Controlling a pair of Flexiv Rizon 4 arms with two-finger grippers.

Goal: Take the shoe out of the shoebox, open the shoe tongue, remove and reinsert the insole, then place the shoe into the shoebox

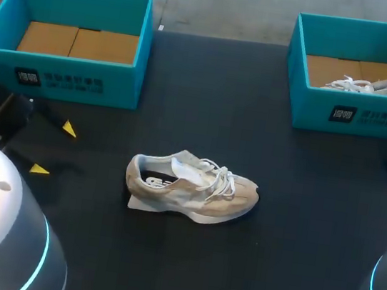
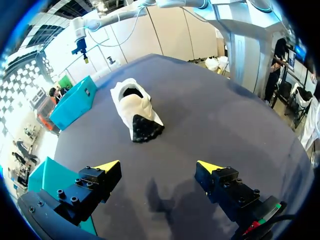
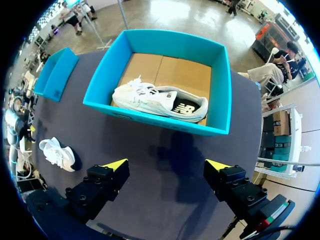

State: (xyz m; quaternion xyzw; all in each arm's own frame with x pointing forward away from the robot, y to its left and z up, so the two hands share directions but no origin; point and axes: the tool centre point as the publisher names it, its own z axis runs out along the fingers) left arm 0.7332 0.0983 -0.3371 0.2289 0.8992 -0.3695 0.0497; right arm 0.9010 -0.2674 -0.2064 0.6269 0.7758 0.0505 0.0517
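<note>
Beige shoe [image 1: 191,188] sits mid-table, well apart from your left shoebox [image 1: 79,84] and right shoebox [image 1: 308,98], where a white shoe [image 3: 157,100] lies. Your left gripper [image 2: 157,167] and right gripper [image 3: 166,164] both gape wide, empty.

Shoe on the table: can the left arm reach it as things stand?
Probably yes. The shoe sits ahead of the left gripper, which is open, with only bare table between them. Nothing seems to block the path.
</note>
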